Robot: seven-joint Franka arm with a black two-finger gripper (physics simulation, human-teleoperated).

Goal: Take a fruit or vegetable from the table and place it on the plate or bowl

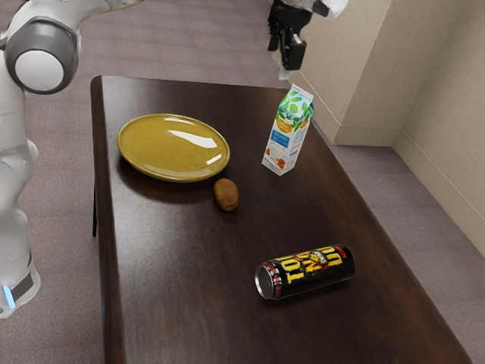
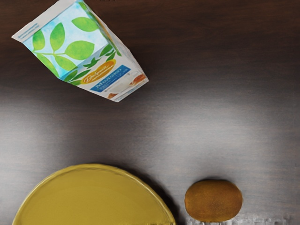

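A brown kiwi (image 1: 226, 194) lies on the dark wooden table (image 1: 174, 303), just off the near right rim of a yellow-olive plate (image 1: 173, 146). The plate holds nothing. My black gripper (image 1: 286, 64) hangs high over the table's far edge, above and behind the milk carton, well away from the kiwi. Nothing is held in it. The wrist view looks straight down on the kiwi (image 2: 213, 200) beside the plate (image 2: 93, 197).
A milk carton (image 1: 288, 130) with green leaves stands upright to the right of the plate, seen from above as carton (image 2: 84, 49). A black-and-yellow can (image 1: 305, 271) lies on its side nearer the front. A beige wall corner stands beyond the table's right.
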